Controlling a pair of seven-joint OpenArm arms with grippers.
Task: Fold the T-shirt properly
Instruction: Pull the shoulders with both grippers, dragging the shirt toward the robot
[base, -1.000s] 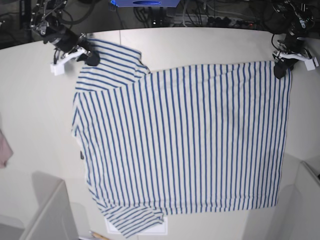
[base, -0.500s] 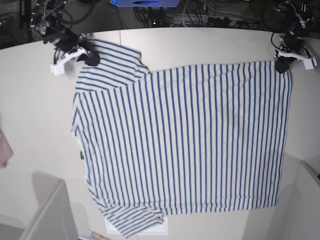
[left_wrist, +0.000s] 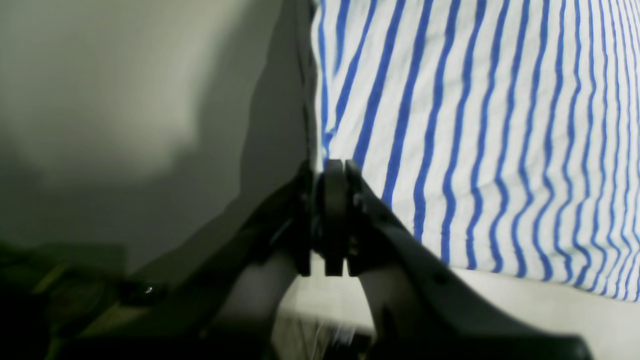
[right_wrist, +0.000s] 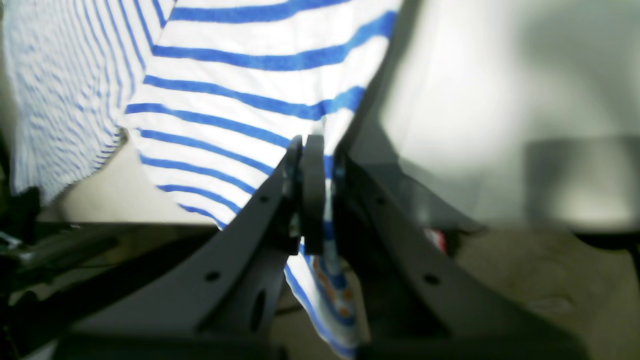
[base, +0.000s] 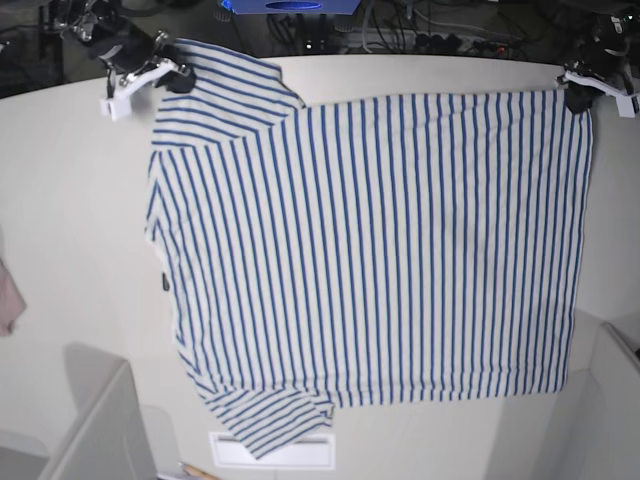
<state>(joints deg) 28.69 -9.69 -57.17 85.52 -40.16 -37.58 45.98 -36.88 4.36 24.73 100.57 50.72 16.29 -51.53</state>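
Note:
The T-shirt, white with narrow blue stripes, lies spread over the table, its far edge drawn up toward the back. My left gripper is at the far right hem corner. In the left wrist view it is shut on the edge of the striped cloth. At the far left, my right gripper pinches the sleeve. The right wrist view shows this gripper shut with the striped sleeve passing between its fingers, and an orange mark below. A small dark tag sits at the neck.
A pinkish cloth scrap lies at the left table edge. Grey bins stand at the front left and front right. A white sheet lies near the front edge under the lower sleeve. Cables and equipment crowd the back.
The left gripper closed on the hem corner. Both grippers then moved toward the table's back edge, drawing the shirt's far edge along with them.

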